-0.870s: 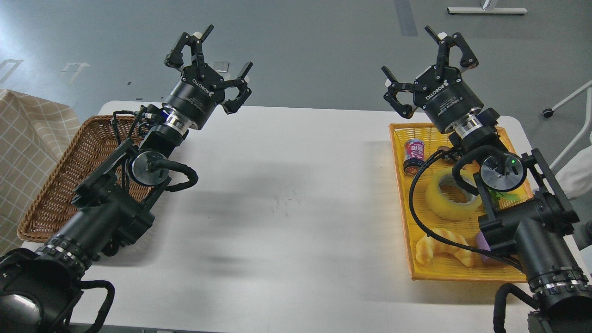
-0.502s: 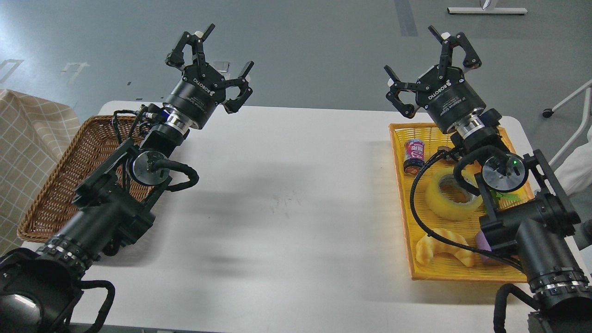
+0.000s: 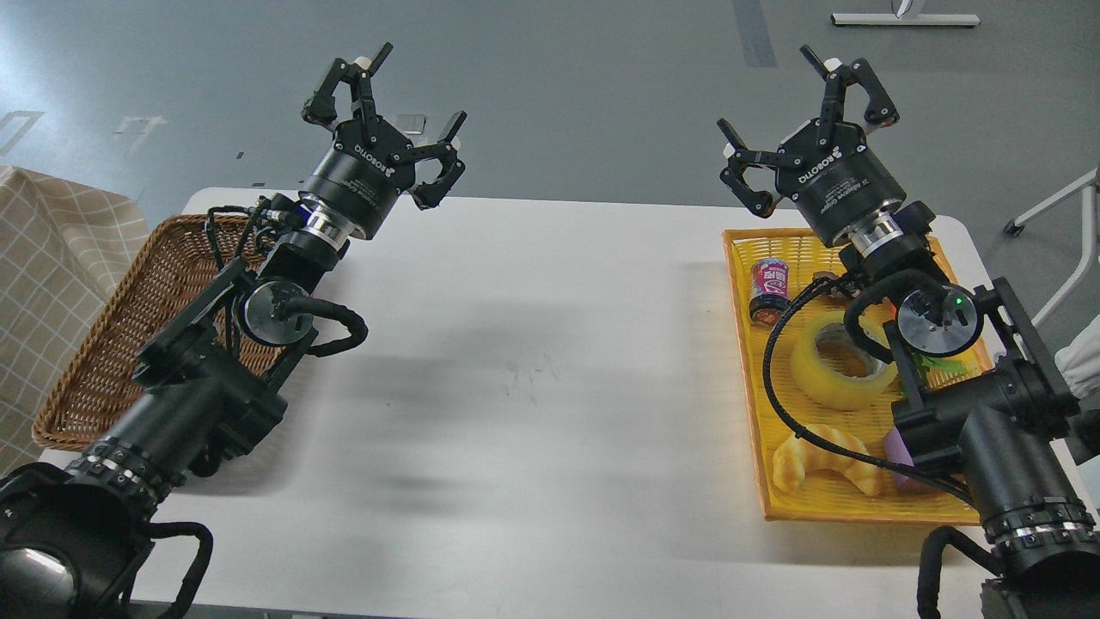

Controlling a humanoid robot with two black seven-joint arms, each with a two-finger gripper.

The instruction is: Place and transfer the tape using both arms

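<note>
The tape [image 3: 838, 361], a thick translucent yellow roll with a grey core, lies flat in the yellow tray [image 3: 746, 344] at the right, partly behind my right arm's cable. My right gripper [image 3: 803, 107] is open and empty, raised beyond the tray's far end, well above the tape. My left gripper [image 3: 387, 107] is open and empty, raised over the table's far left edge, beyond the wicker basket [image 3: 112, 344].
In the tray lie a pink drink can [image 3: 769, 288], a croissant toy [image 3: 821, 460], a purple item [image 3: 898, 451] and something green, partly hidden by my right arm. A checked cloth [image 3: 51, 249] is at the far left. The white table [image 3: 533, 361] spans between basket and tray.
</note>
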